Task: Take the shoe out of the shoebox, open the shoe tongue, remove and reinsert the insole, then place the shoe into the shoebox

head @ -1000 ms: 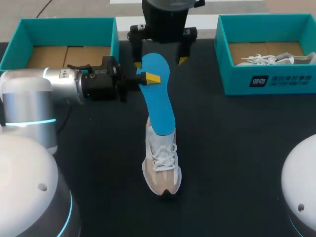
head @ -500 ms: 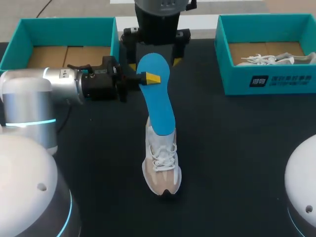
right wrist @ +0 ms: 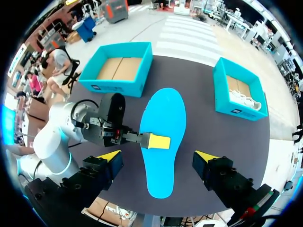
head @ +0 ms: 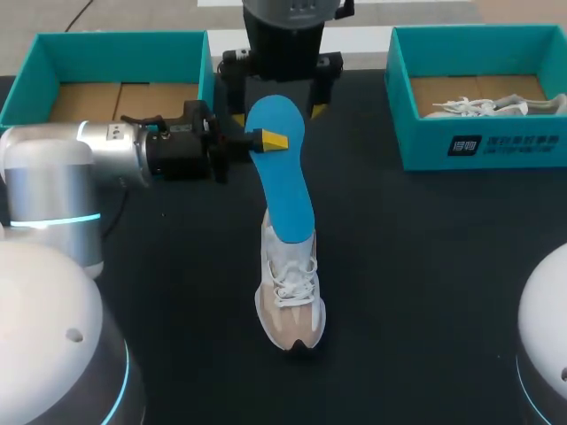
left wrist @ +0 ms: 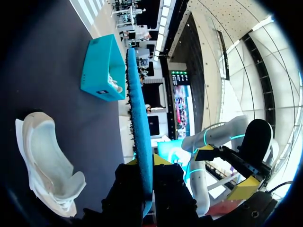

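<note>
One blue insole (head: 285,190), pinched (left gripper (head: 266,140))

The left arm (head: 102,158) lies level, the left gripper (head: 267,140) pinching the insole (head: 283,181). The right gripper (right wrist: 158,156) points straight down, fingers spread wide.

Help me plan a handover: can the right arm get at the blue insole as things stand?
Probably yes. The right gripper hangs open over the blue insole, one tip on either side, with nothing between them. The left gripper comes in from only one side edge.
</note>
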